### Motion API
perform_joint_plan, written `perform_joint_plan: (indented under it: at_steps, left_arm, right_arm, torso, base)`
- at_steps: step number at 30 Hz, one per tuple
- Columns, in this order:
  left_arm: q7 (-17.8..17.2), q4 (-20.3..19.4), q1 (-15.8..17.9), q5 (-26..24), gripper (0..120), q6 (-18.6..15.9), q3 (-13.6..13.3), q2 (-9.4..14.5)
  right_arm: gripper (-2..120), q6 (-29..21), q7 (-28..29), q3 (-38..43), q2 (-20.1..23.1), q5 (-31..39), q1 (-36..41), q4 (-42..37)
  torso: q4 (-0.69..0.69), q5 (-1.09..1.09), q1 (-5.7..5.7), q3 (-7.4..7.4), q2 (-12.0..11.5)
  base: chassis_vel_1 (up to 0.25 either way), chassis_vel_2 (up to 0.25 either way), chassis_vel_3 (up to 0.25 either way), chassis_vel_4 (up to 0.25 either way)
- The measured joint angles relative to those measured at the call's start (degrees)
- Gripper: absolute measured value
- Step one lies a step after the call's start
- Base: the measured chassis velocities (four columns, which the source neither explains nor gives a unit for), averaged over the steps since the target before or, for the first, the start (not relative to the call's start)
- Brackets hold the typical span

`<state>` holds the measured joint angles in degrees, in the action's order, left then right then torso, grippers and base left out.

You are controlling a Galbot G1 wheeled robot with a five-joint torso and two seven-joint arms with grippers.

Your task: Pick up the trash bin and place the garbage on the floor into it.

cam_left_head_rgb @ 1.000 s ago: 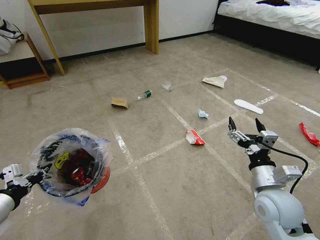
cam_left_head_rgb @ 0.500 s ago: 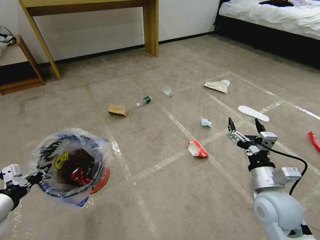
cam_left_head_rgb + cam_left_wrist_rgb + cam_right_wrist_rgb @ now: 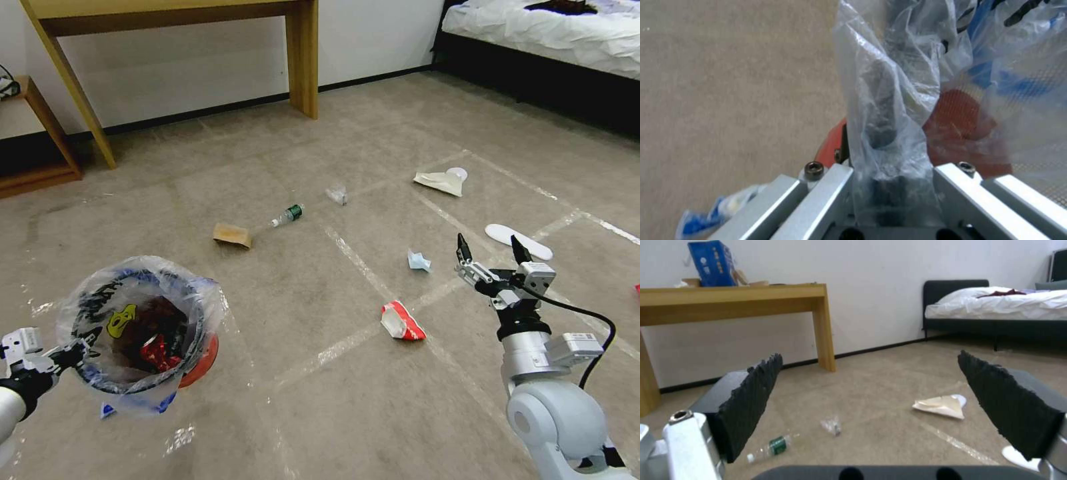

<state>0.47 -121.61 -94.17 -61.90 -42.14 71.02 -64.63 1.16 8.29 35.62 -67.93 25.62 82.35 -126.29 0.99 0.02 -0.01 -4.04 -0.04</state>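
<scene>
Red plastic round trash bin (image 3: pixel 200 353) with clear printed bag liner, clamped at rim by left hand (image 3: pixel 67 353), off beige carpet floor (image 3: pixel 320 413). Right hand (image 3: pixel 490 252) wide, empty. Collecting step; next probably red-white wrapper (image 3: pixel 402 323).

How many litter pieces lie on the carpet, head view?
10: tan bag, bottle, clear scrap, cream wrapper, white flat piece, blue tissue, red wrapper, white disc by the cream wrapper, blue-white wrapper by the bin, red scrap at right edge. More may lie beyond the frame.
</scene>
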Motion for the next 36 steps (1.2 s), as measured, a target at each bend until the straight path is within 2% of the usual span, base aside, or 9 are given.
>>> perform_joint_plan:
  at_steps: [12, 36]
  left_arm:
    - [-0.06, 0.45, -0.03, -0.01, 1, 0.00, -0.05, -0.05]
    - [0.35, 1.73, 0.33, -0.22, 1, 0.00, 0.15, 0.44]
  right_arm:
    - [100, 1.43, -0.13, -1.28, -0.57, -1.74, -0.18, 1.37]
    - [100, 2.05, -1.45, -1.88, -0.91, -3.11, -0.19, 2.14]
  torso:
    - [0.02, 0.00, 0.01, 0.00, 0.00]
    - [0.02, 0.00, 0.00, 0.01, 0.00]
  base:
    - [-0.121, 0.112, 0.122, -0.111]
    - [0.000, 0.000, 0.000, 0.000]
